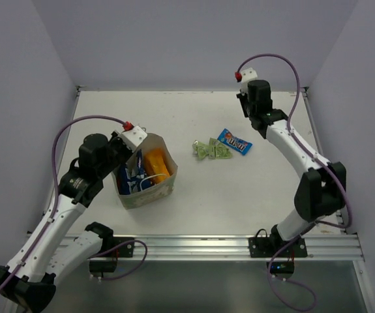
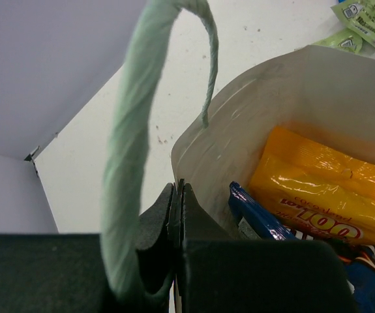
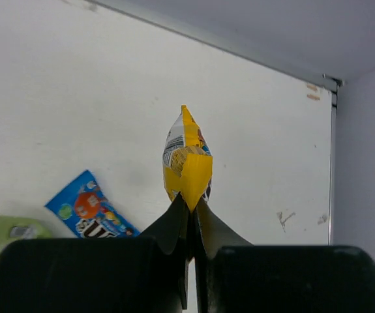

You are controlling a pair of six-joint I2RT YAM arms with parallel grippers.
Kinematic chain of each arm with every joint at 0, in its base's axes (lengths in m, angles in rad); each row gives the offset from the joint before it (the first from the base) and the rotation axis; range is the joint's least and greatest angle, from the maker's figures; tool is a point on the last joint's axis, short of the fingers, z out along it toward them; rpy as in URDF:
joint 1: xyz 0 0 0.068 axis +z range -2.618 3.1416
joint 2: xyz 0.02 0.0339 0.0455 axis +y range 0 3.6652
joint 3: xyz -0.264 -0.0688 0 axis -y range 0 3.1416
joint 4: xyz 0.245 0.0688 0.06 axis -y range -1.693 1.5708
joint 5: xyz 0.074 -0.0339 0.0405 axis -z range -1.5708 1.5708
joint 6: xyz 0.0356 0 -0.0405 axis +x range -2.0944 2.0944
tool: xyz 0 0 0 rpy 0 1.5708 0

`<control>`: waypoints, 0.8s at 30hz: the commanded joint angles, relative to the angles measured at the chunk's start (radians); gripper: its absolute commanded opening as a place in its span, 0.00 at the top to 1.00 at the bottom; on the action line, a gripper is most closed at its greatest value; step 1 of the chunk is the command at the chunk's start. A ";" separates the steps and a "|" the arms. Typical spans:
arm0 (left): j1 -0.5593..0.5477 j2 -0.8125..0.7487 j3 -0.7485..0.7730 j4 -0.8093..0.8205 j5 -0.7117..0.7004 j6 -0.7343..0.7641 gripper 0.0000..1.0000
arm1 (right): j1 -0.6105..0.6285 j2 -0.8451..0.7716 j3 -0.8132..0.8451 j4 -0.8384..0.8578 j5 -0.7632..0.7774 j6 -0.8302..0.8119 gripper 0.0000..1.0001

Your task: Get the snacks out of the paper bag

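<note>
The mint-green paper bag (image 1: 152, 193) stands at the left, open on top. My left gripper (image 1: 135, 154) is shut on its back rim; in the left wrist view the jaws (image 2: 178, 199) pinch the bag wall (image 2: 285, 91) beside the string handle (image 2: 132, 156). Inside lie an orange pouch (image 2: 317, 186) and dark blue chip bags (image 2: 265, 222). My right gripper (image 1: 244, 105) is at the far right, shut on a yellow candy pack (image 3: 187, 156) held above the table. A blue candy pack (image 1: 235, 141) and pale green sachets (image 1: 211, 149) lie on the table.
The white table (image 1: 272, 195) has walls on three sides and a metal rail along the near edge (image 1: 207, 246). The blue candy pack (image 3: 86, 205) and a green sachet (image 3: 11, 231) lie below and left of my right gripper.
</note>
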 commanded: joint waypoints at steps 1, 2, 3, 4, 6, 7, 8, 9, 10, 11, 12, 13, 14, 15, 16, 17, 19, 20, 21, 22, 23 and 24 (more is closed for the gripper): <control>-0.002 -0.010 0.081 0.115 -0.039 -0.003 1.00 | -0.077 0.101 0.045 0.067 0.169 0.083 1.00; -0.002 -0.008 0.084 0.116 -0.038 -0.003 1.00 | -0.087 0.133 0.057 0.067 0.176 0.077 1.00; -0.002 -0.010 0.086 0.118 -0.036 -0.002 1.00 | -0.103 0.168 0.069 0.069 0.206 0.075 1.00; -0.002 -0.013 0.084 0.119 -0.022 0.001 1.00 | -0.109 0.234 0.091 0.069 0.217 0.065 1.00; -0.002 -0.014 0.084 0.119 -0.016 0.004 1.00 | -0.109 0.288 0.108 0.067 0.235 0.058 1.00; -0.002 -0.017 0.083 0.116 -0.016 0.007 1.00 | -0.110 0.326 0.122 0.049 0.219 0.063 1.00; -0.002 -0.017 0.083 0.115 -0.015 0.015 1.00 | -0.109 0.342 0.132 0.031 0.204 0.071 1.00; -0.002 -0.017 0.078 0.112 -0.015 0.018 1.00 | -0.109 0.354 0.143 0.012 0.191 0.081 0.99; -0.002 -0.022 0.075 0.105 -0.010 0.023 1.00 | -0.109 0.365 0.165 -0.044 0.142 0.110 0.89; -0.002 -0.024 0.072 0.104 -0.008 0.027 1.00 | -0.109 0.374 0.171 -0.071 0.122 0.132 0.82; -0.002 -0.027 0.066 0.105 -0.007 0.029 1.00 | -0.109 0.368 0.169 -0.089 0.099 0.147 0.77; -0.002 -0.030 0.066 0.101 -0.005 0.029 1.00 | -0.106 0.356 0.145 -0.106 0.075 0.164 0.69; -0.002 -0.031 0.066 0.099 -0.002 0.029 1.00 | -0.104 0.309 0.124 -0.103 0.037 0.195 0.65; -0.002 -0.034 0.064 0.092 0.001 0.029 1.00 | -0.092 0.275 0.105 -0.097 0.009 0.207 0.59; -0.002 -0.039 0.064 0.089 0.008 0.029 1.00 | -0.081 0.241 0.068 -0.095 -0.020 0.218 0.52; -0.002 -0.042 0.066 0.084 0.008 0.032 1.00 | -0.066 0.206 0.056 -0.091 -0.048 0.219 0.43; -0.002 -0.050 0.078 0.063 0.005 0.034 1.00 | 0.003 0.108 0.048 -0.104 -0.076 0.210 0.38; -0.002 -0.053 0.084 0.053 0.004 0.037 1.00 | 0.032 0.077 0.048 -0.108 -0.094 0.209 0.34; -0.002 -0.057 0.093 0.044 0.004 0.041 1.00 | 0.098 0.014 0.050 -0.109 -0.109 0.207 0.33; -0.002 -0.068 0.096 0.033 0.007 0.046 1.00 | 0.133 -0.015 0.053 -0.109 -0.125 0.224 0.31; -0.002 -0.073 0.098 0.030 0.007 0.050 1.00 | 0.165 -0.041 0.057 -0.112 -0.146 0.235 0.30; -0.002 -0.080 0.098 0.029 0.008 0.050 1.00 | 0.226 -0.087 0.060 -0.112 -0.198 0.273 0.30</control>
